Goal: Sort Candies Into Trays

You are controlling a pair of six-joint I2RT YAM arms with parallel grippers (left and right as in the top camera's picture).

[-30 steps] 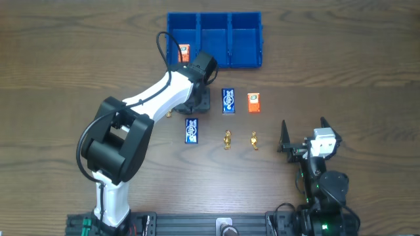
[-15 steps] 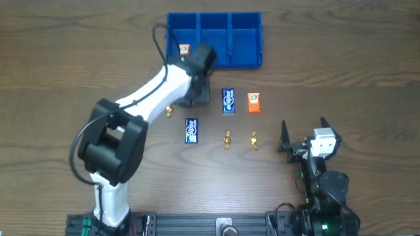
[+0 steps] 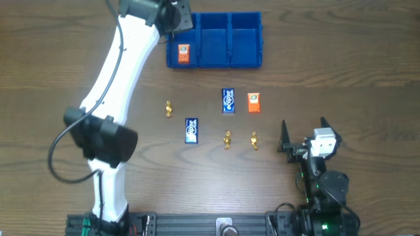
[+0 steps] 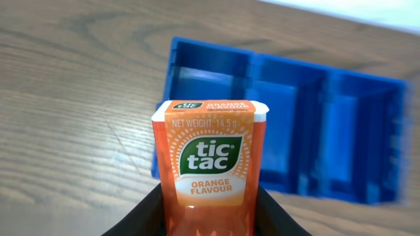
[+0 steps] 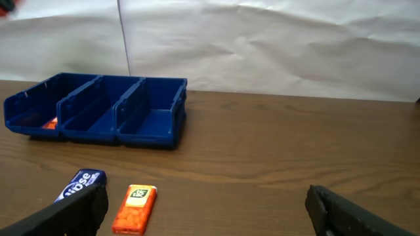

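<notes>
My left gripper (image 3: 176,16) is lifted high near the far left corner of the blue three-compartment tray (image 3: 261,40). It is shut on an upright orange mint box (image 4: 209,154), with the tray (image 4: 341,190) below and beyond it. Another orange box (image 3: 184,54) lies in the tray's left compartment. On the table lie a third orange box (image 3: 254,103), two blue packs (image 3: 228,100) (image 3: 191,130) and three gold candies (image 3: 168,109) (image 3: 227,139) (image 3: 254,139). My right gripper (image 3: 304,136) rests open at the near right, holding nothing.
The right wrist view looks across the table to the tray (image 5: 157,134), the orange box (image 5: 134,200) and a blue pack (image 5: 79,185). A white wall stands behind the tray. Bare wood spreads to the left and right of the candies.
The left arm rose from the table beside the upper blue pack and swung up toward the tray's far left corner, carrying the orange box. The right arm stayed still.
</notes>
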